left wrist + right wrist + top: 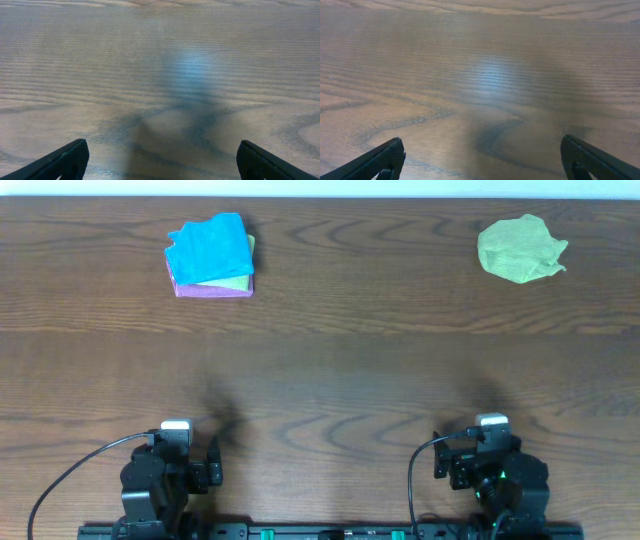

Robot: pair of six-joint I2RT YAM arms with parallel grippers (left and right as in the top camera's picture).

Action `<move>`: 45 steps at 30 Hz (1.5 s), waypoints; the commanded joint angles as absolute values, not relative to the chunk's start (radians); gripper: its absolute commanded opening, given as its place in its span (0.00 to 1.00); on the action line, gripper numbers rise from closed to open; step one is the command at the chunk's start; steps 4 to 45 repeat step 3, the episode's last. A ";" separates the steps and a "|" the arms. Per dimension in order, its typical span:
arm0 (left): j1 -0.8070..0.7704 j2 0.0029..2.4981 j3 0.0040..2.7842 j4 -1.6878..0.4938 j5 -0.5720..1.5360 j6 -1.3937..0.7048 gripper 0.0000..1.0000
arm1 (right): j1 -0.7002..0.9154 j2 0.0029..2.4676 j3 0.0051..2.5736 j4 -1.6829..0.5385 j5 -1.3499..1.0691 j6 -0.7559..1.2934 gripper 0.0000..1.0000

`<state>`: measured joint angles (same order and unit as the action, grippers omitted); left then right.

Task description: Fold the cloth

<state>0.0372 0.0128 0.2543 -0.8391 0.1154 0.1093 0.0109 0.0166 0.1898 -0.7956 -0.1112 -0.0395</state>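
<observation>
A crumpled green cloth (520,248) lies at the far right of the wooden table (330,370). A stack of folded cloths (211,256), blue on top of yellow-green and pink, lies at the far left. My left gripper (198,464) sits at the near left edge, open and empty; the left wrist view (161,159) shows only bare wood between its fingers. My right gripper (462,463) sits at the near right edge, open and empty; the right wrist view (482,157) shows only bare wood. Both grippers are far from the cloths.
Black cables (70,476) loop from each arm base at the near edge. A mounting rail (330,532) runs along the front. A pale wall strip borders the table's far edge.
</observation>
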 commanded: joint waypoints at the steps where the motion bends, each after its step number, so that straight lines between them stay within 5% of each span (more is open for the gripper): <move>1: 0.032 0.004 0.249 -0.898 0.104 0.135 0.95 | 0.019 0.006 0.177 -0.795 -0.101 -0.027 0.99; 45: 0.032 0.004 0.249 -0.898 0.104 0.135 0.95 | 0.019 0.006 0.177 -0.795 -0.101 -0.027 0.99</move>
